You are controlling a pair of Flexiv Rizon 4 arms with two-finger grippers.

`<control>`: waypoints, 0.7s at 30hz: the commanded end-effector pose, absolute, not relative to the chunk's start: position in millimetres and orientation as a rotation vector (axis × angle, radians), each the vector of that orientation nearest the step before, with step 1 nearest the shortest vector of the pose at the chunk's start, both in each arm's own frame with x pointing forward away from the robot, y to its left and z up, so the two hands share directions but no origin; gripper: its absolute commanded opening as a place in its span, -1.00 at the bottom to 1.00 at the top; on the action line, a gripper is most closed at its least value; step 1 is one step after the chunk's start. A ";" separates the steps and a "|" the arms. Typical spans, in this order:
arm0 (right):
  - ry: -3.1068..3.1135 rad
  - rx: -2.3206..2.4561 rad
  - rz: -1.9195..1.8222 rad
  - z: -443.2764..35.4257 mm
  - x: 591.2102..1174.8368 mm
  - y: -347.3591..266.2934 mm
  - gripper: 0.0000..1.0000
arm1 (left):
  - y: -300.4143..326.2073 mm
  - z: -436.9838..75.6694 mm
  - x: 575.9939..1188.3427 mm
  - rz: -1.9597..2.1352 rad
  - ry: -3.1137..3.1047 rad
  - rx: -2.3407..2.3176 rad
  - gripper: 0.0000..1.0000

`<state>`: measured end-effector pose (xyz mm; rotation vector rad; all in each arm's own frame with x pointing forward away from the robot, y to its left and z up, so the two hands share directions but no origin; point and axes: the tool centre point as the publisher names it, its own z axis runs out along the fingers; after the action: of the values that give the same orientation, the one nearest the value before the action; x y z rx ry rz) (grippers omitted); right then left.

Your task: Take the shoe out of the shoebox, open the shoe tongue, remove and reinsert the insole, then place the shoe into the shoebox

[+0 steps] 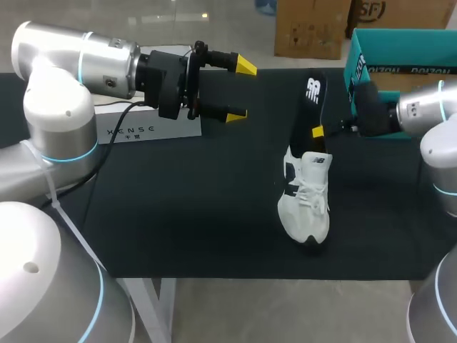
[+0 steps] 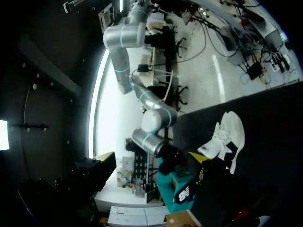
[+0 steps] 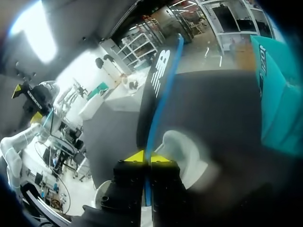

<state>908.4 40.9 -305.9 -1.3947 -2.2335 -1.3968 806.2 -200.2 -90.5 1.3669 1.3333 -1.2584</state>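
A white shoe [image 1: 305, 204] with black trim lies on the dark table, toe toward the front edge. Above its heel a black insole [image 1: 308, 114] stands nearly upright, and my right gripper [image 1: 318, 132] is shut on its lower part. In the right wrist view the insole [image 3: 158, 90], showing a blue edge, rises from between the yellow tips of the right gripper [image 3: 147, 157], with the shoe [image 3: 182, 151] just beyond. A teal shoebox [image 1: 400, 53] stands at the back right. My left gripper [image 1: 239, 89] hangs open and empty over the table's back left, far from the shoe [image 2: 227, 137].
A white box [image 1: 153, 127] with lettering lies at the back left, under the left arm. The teal shoebox [image 3: 277, 104] is close beside the right arm. Bare dark table lies between the left gripper and the shoe.
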 end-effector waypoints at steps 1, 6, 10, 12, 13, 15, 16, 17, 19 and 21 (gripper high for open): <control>-2.264 -1.406 -1.321 -307.2 918.6 45.4 -1.00 | -200.0 -89.9 806.3 -1.256 1.336 1.371 1.00; -2.280 -1.466 -1.217 -320.1 918.0 43.3 -1.00 | -200.0 -89.9 806.3 -1.256 1.336 1.371 1.00; -2.269 -1.479 -1.203 -328.9 912.2 40.1 -1.00 | -200.0 -89.9 806.3 -1.256 1.336 1.371 1.00; -2.272 -1.477 -1.188 -331.3 907.6 39.7 -1.00 | -200.0 -89.9 806.3 -1.256 1.336 1.371 1.00; -2.268 -1.476 -1.189 -332.5 904.7 38.7 -1.00 | -200.0 -89.9 806.3 -1.256 1.336 1.371 1.00; -2.258 -1.481 -1.196 -334.3 898.2 36.3 -1.00 | -200.0 -89.9 806.3 -1.256 1.336 1.371 1.00; -2.245 -1.482 -1.218 -334.5 894.8 35.2 -1.00 | -200.0 -89.9 806.3 -1.256 1.336 1.371 1.00; -2.245 -1.483 -1.219 -334.7 891.9 34.4 -1.00 | -200.0 -89.9 806.3 -1.256 1.336 1.371 1.00; -2.235 -1.470 -1.251 -335.3 886.3 34.5 -1.00 | -200.0 -89.9 806.3 -1.256 1.336 1.371 1.00; -2.233 -1.462 -1.269 -336.9 880.5 35.4 -1.00 | -200.0 -89.9 806.3 -1.256 1.336 1.371 1.00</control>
<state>894.3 38.9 -334.3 -1.4539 -2.2432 -1.2163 806.2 -200.3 -90.5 1.3669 1.3333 -1.2583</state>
